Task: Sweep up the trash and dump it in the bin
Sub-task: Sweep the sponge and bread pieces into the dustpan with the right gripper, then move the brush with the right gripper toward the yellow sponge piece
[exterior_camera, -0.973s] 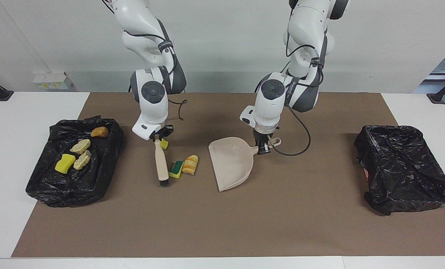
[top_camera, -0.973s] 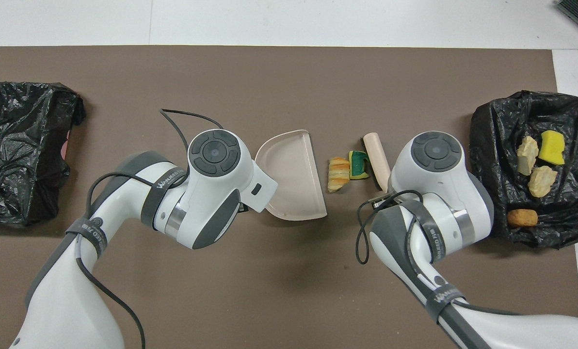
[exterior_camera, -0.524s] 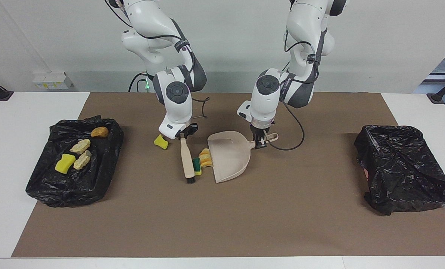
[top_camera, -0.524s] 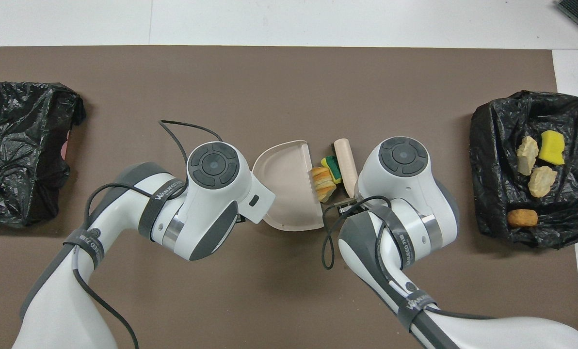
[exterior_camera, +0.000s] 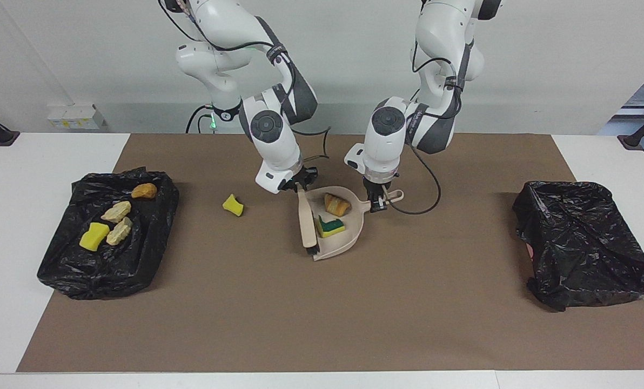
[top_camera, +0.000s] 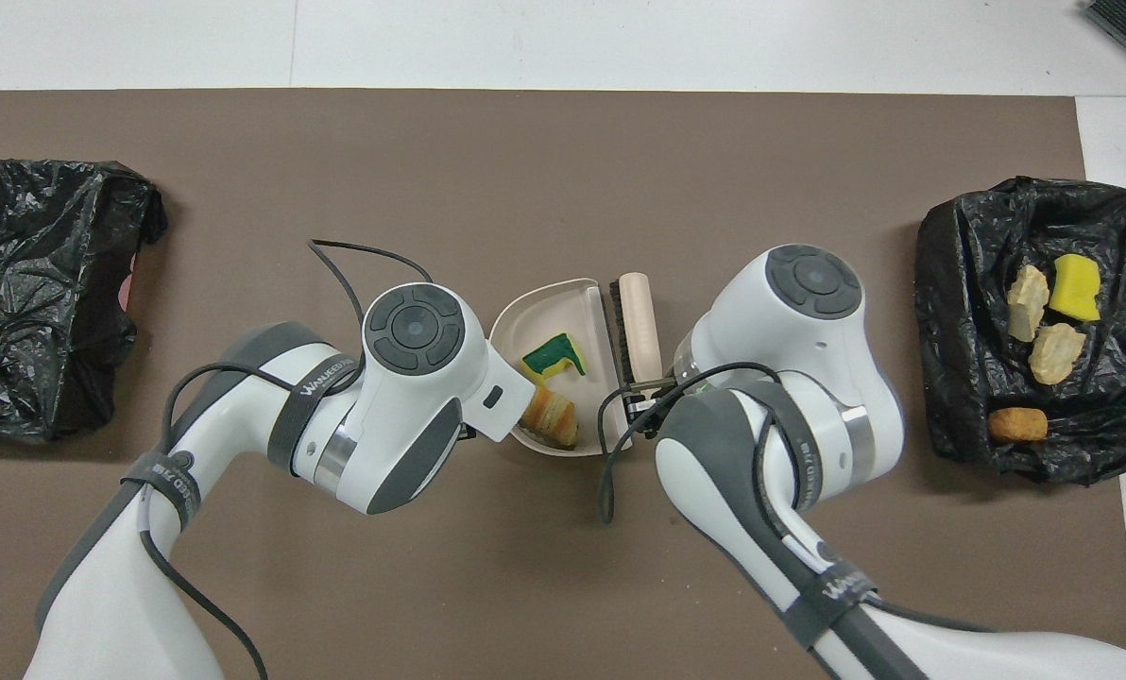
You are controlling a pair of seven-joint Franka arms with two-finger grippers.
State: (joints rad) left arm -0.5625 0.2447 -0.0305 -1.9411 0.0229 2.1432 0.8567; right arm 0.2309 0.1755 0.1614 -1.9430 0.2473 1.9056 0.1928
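Observation:
My right gripper (exterior_camera: 299, 185) is shut on the handle of a beige brush (exterior_camera: 306, 219), whose bristles rest at the mouth of the beige dustpan (exterior_camera: 346, 243). My left gripper (exterior_camera: 377, 205) is shut on the dustpan's handle. Two pieces of trash lie in the pan: an orange-striped roll (exterior_camera: 336, 205) and a green-and-yellow sponge (exterior_camera: 330, 227). A yellow scrap (exterior_camera: 233, 205) lies alone on the mat, toward the right arm's end. The overhead view shows the brush (top_camera: 631, 326), sponge (top_camera: 554, 354) and roll (top_camera: 551, 416), but the right arm hides the yellow scrap.
A black-lined bin (exterior_camera: 62, 265) at the right arm's end of the table holds several scraps, among them a yellow sponge (top_camera: 1073, 285) and tan chunks (top_camera: 1054, 351). Another black-bagged bin (exterior_camera: 581, 243) sits at the left arm's end. A brown mat (exterior_camera: 322, 313) covers the table.
The right gripper swept the brush toward the left arm's end and pushed the roll and sponge into the dustpan. The yellow scrap stayed behind. The dustpan shifted slightly toward me.

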